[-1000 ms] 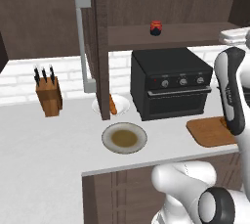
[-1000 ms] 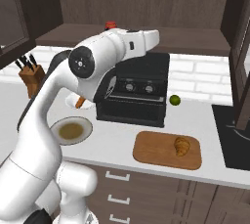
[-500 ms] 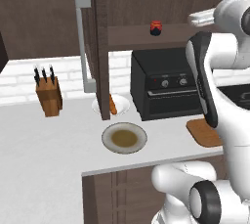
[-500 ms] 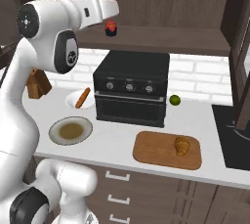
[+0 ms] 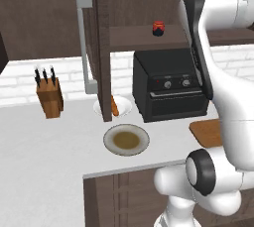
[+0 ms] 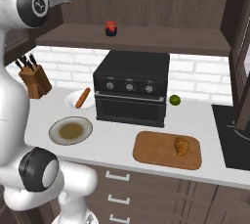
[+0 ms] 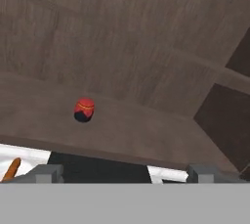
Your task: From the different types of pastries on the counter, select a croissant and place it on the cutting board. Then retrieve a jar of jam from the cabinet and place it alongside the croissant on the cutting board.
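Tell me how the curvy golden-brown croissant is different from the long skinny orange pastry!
The curvy golden-brown croissant is bent and chubby; the long skinny orange pastry is straight and thin. The croissant lies on the orange-brown wooden cutting board; the long pastry lies on a small white plate left of the black oven. Both rest on the counter, untouched.

Black countertop oven (image 6: 131, 90) at mid-counter, three knobs along its front. Wooden knife block (image 5: 50, 96) with dark handles standing well left of it. Round beige plate (image 6: 71, 130) with a brownish centre lying in front. Small green lime (image 6: 175, 100) just beside the oven's right side.
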You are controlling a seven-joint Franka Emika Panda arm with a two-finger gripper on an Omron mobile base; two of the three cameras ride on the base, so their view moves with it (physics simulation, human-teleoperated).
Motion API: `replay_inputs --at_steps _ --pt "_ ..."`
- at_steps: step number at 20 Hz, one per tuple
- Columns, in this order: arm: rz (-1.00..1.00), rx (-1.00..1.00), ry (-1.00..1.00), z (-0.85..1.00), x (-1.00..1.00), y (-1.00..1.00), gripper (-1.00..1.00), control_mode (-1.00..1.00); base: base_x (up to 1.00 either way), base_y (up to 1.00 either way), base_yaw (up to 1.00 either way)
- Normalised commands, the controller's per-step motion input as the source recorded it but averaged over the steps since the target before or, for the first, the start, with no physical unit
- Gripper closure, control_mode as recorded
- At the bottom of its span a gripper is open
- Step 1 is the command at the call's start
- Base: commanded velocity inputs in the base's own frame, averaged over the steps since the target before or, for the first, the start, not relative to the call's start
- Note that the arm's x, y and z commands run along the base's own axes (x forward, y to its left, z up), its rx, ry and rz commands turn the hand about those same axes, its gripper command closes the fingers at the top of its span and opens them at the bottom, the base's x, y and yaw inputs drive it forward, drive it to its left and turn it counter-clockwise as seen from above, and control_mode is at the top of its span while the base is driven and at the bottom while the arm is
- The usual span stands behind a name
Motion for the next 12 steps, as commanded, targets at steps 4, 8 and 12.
replay_inputs --at_steps 4,8,12 --pt "0.03 0.0 -0.03 -0.2 -0.19 0.04 -1.0 -1.0 0.0 0.0 0.0" --pt "0.03 0.0 -0.06 -0.1 -0.1 0.04 -1.0 -1.0 0.0 0.0 0.0" --pt "0.0 0.0 -0.02 -0.06 0.0 0.13 -1.0 -1.0 0.0 0.0 0.0"
